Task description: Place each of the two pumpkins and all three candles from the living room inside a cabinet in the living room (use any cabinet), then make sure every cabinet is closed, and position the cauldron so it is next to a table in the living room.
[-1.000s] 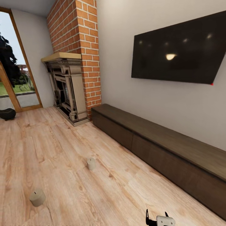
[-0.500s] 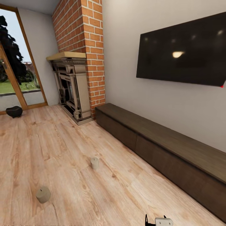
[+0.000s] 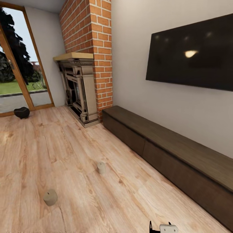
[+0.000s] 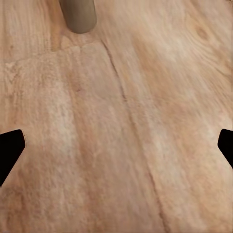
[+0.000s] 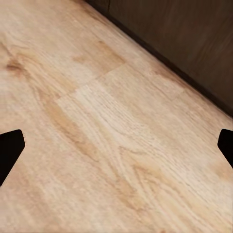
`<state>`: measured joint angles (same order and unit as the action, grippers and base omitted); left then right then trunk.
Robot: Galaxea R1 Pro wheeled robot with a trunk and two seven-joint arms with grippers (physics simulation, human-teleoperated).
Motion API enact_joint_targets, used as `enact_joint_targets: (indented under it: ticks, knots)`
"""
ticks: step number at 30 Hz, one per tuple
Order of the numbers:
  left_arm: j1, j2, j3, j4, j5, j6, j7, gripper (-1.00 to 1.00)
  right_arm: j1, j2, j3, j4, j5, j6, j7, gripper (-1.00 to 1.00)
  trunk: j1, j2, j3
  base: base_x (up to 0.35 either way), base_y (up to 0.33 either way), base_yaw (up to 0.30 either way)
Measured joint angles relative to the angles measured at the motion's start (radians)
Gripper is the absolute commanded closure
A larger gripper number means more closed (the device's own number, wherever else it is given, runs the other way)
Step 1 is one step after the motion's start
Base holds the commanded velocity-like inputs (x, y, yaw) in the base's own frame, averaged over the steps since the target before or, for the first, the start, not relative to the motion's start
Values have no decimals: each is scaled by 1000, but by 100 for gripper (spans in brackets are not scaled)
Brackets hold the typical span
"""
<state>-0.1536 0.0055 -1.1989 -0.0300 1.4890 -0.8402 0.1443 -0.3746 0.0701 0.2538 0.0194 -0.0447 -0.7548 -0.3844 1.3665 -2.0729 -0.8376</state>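
On the wooden floor [image 3: 64, 152], two candles [image 3: 101, 167] stand well apart from the closed cabinet [image 3: 168, 155]; the cauldron [image 3: 21, 112] sits by the glass door. Both grippers [image 4: 116, 145] gape wide, empty. Risk: toppling a candle during approach.

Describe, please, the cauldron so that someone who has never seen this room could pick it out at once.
Start at the brick chimney with the stone-coloured fireplace and look toward the glass door beside it. On the wooden floor just in front of that door sits the cauldron, a small round black pot. The two candles on the floor are pale, stubby cylinders and lie much nearer the camera.
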Motion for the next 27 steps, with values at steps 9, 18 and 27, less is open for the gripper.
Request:
enact_joint_targets:
  ticks: [9, 18, 27]
  knots:
    - [9, 0, 0, 0, 0, -3, 0, -100, 0, 2, -1, 0, 0, -3, 0, -100, -35, 63, 21, 0, 0, 186]
    - [11, -3, 1, -2, -1, -2, 1, -100, 1, -1, -5, 1, -3, 1, -4, -100, -69, 126, 49, 0, 0, 19]
    - [11, -4, 0, -3, -2, -2, 1, -100, 1, -4, -5, 2, -4, 3, -3, -100, -104, 189, 77, 0, 0, 0]
